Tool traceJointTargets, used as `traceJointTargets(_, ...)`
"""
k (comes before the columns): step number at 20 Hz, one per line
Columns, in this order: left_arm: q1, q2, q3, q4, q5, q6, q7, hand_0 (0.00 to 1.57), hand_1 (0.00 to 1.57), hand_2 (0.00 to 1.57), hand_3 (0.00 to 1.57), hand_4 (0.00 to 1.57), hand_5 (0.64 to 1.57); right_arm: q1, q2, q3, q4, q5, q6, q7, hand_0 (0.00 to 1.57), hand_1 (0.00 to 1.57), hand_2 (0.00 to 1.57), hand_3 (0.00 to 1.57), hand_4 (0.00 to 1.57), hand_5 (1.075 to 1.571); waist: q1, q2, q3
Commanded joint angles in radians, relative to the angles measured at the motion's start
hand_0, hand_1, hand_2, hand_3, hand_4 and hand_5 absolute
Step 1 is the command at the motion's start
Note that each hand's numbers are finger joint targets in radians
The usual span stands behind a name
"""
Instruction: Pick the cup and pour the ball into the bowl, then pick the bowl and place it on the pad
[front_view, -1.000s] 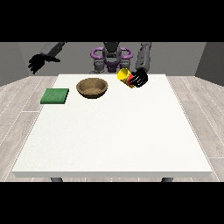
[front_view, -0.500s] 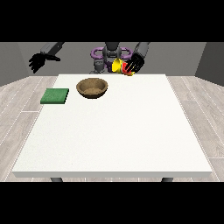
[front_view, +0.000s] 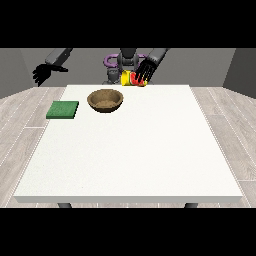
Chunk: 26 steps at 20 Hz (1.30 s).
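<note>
White table (front_view: 150, 150) on grey plank floor (front_view: 20, 115), grey walls (front_view: 200, 65).

No text, label, brand, number or sign can be read anywhere in the front view. The yellow and red cup (front_view: 133, 78), the brown bowl (front_view: 105, 100), the green pad (front_view: 63, 109) and the white table (front_view: 150, 150) all show no lettering.
</note>
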Motion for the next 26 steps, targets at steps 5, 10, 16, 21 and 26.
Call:
traceJointTargets(5,-0.075,-0.017,-0.229,-0.064,-0.174,-0.052,0.303,0.53,0.53,1.57,1.57,0.93,1.569,-0.162,-0.037,0.013,0.052,0.014,-0.036,0.087,0.00,0.00,0.00,0.03,0.00,1.533,-0.009,0.033,-0.0002)
traceJointTargets(10,-0.121,-0.017,-0.273,-0.040,-0.274,-0.096,0.354,0.46,0.46,1.57,1.57,0.89,1.571,-0.237,-0.006,0.056,0.018,0.034,-0.068,0.148,0.00,0.00,0.00,0.27,0.00,1.530,-0.059,0.046,-0.0012)
traceJointTargets(16,-0.093,-0.017,-0.409,-0.093,-0.368,-0.185,0.423,0.29,0.29,1.57,1.57,0.90,1.562,-0.249,0.053,0.065,0.039,0.033,-0.088,0.117,0.00,0.00,0.00,0.26,0.00,1.527,-0.074,0.056,-0.0008)
traceJointTargets(21,-0.129,-0.017,-0.418,-0.038,-0.427,-0.271,0.312,0.00,0.00,1.57,1.57,1.16,1.452,-0.238,0.056,0.070,0.030,0.043,-0.092,0.069,0.00,0.00,0.00,0.22,0.00,1.522,-0.060,0.091,-0.0007)
traceJointTargets(26,-0.196,0.005,-0.455,-0.042,-0.486,-0.415,0.275,0.61,0.61,1.57,1.57,1.23,1.387,-0.205,0.082,0.075,0.056,0.046,-0.100,0.054,0.00,0.00,0.00,0.07,0.00,1.519,-0.057,0.045,-0.0003)
